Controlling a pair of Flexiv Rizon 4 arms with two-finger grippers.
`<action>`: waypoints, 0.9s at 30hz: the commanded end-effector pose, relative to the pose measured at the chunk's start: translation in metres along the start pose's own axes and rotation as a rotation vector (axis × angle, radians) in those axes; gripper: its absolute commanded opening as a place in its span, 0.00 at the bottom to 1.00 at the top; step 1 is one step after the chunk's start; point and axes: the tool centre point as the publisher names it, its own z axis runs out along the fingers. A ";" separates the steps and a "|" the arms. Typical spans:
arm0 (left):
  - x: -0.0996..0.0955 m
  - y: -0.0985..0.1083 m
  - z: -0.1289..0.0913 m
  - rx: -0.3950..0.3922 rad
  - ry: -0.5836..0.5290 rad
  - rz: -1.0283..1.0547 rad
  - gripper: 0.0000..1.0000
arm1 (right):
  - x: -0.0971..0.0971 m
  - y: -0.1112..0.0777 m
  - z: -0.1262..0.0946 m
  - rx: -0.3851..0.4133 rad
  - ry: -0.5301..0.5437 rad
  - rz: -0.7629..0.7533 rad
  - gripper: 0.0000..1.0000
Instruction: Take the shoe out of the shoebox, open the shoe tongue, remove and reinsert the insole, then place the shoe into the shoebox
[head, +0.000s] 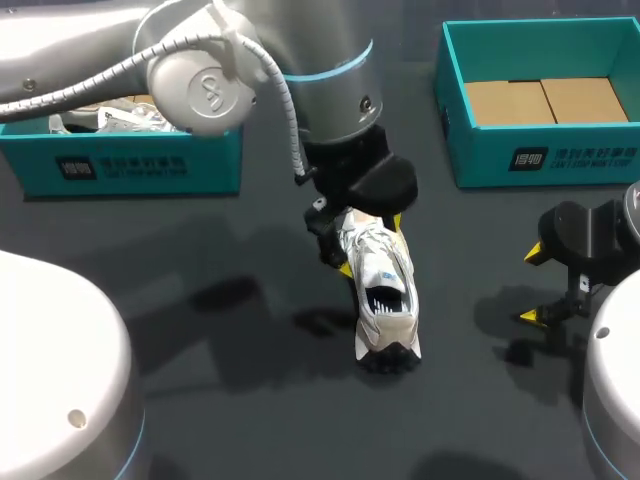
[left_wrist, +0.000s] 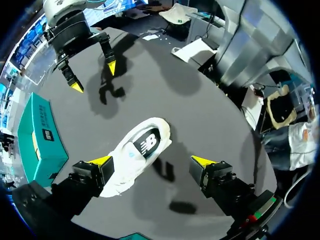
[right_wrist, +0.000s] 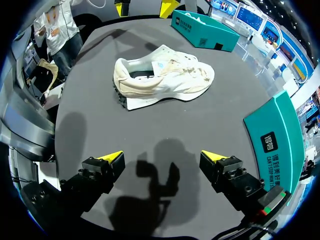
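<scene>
One shoe (head: 382, 290) lies mid-table (head: 200, 340) below the left gripper (left_wrist: 152, 160)'s wide-spread fingers, well clear of both. The right gripper (right_wrist: 162, 156) hangs wide open near the right edge. There are two teal boxes, the left shoebox (head: 130, 165) and the right shoebox (head: 540, 155), at the far corners.

shoe (head: 383, 290) toe hidden under left arm (head: 330, 60), left shoebox (head: 130, 165) partly behind it, right shoebox (head: 560, 155) cut at edge
</scene>
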 end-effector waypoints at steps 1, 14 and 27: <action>0.002 -0.015 0.014 -0.013 0.028 -0.605 1.00 | 0.002 0.000 -0.001 0.002 -0.003 0.000 1.00; 0.002 -0.019 0.021 -0.111 -0.065 -0.877 1.00 | 0.002 0.000 -0.001 0.002 -0.003 0.000 1.00; 0.014 -0.030 0.045 -0.128 -0.052 -0.938 1.00 | 0.002 0.000 -0.001 0.002 -0.003 0.000 1.00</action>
